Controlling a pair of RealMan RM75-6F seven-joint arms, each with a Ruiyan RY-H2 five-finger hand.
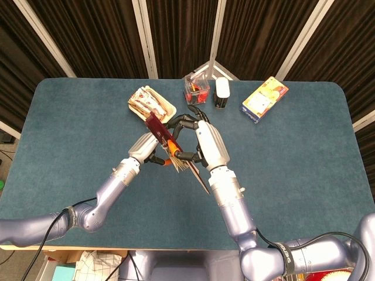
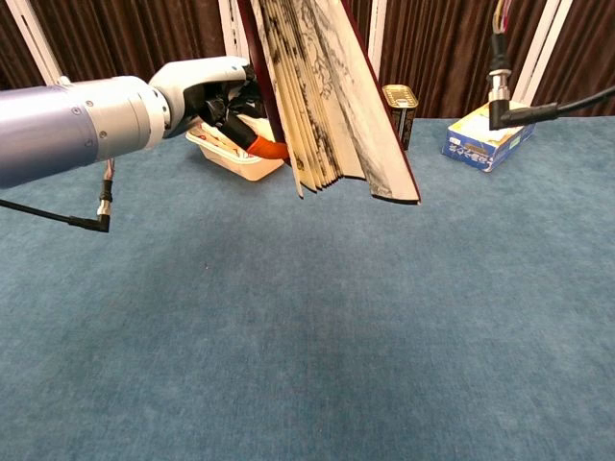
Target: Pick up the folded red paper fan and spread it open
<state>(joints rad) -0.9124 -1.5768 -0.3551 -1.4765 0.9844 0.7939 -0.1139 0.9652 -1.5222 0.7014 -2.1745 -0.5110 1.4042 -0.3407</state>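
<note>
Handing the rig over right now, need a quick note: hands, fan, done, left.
Right hand: holds the red paper fan in the air above the table, pleats hanging down, only slightly parted.
Left hand: beside the fan's left outer guard, fingertips at the guard; a firm grip cannot be confirmed.
Done: fan picked up.
Left: take the left guard and pull it away from the right to spread the fan fully.
Nearby: white tray just behind the hands.
</note>
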